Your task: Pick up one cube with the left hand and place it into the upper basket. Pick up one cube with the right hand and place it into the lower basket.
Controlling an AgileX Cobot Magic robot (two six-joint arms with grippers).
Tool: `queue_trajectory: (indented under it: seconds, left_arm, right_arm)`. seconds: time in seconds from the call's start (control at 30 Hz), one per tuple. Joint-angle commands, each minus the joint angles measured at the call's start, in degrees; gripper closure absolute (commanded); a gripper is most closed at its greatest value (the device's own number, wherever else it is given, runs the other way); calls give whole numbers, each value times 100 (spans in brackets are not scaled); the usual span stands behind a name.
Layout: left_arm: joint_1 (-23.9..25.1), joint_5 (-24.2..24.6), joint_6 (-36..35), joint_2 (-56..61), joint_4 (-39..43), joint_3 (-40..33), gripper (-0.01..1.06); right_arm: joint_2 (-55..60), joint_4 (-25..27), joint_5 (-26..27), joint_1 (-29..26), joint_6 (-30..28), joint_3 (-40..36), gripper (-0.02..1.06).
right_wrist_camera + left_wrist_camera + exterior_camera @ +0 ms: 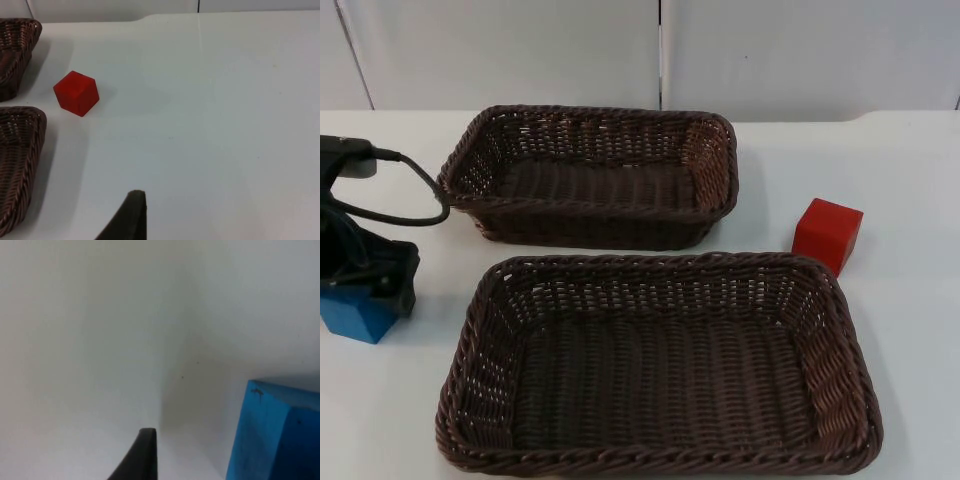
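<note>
A blue cube (355, 315) rests on the white table at the far left. My left gripper (375, 285) is low over its upper right side, open. In the left wrist view the blue cube (272, 432) sits just beside one black fingertip (145, 452), with a strip of table between them. A red cube (827, 233) stands on the table to the right, between the two baskets' right ends. The red cube (76, 93) also lies well ahead of my right gripper (134, 217), which waits off to the right. The upper basket (715, 150) and lower basket (830, 390) hold nothing.
Both baskets are dark brown wicker, one behind the other in the middle of the table. Their corners (20, 150) border the red cube in the right wrist view. The grey partition wall (520, 50) closes the far side.
</note>
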State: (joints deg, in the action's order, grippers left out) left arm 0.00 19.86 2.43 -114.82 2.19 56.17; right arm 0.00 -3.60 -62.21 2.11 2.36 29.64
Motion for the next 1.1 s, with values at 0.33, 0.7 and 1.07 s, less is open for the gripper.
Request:
queue_trajectory:
  seconds: [0.33,0.7,1.07]
  left_arm:
    - [0,246,-34,280,-387,95,105]
    - [-2,500,118,1888,-1081,120,105]
    - [-2,390,118,2517,-1081,120,105]
  right_arm:
    - [0,-31,36,-21,-39,-6,-1]
    - [0,-31,36,-21,-39,-6,-1]
    - [0,-31,36,-21,-39,-6,-1]
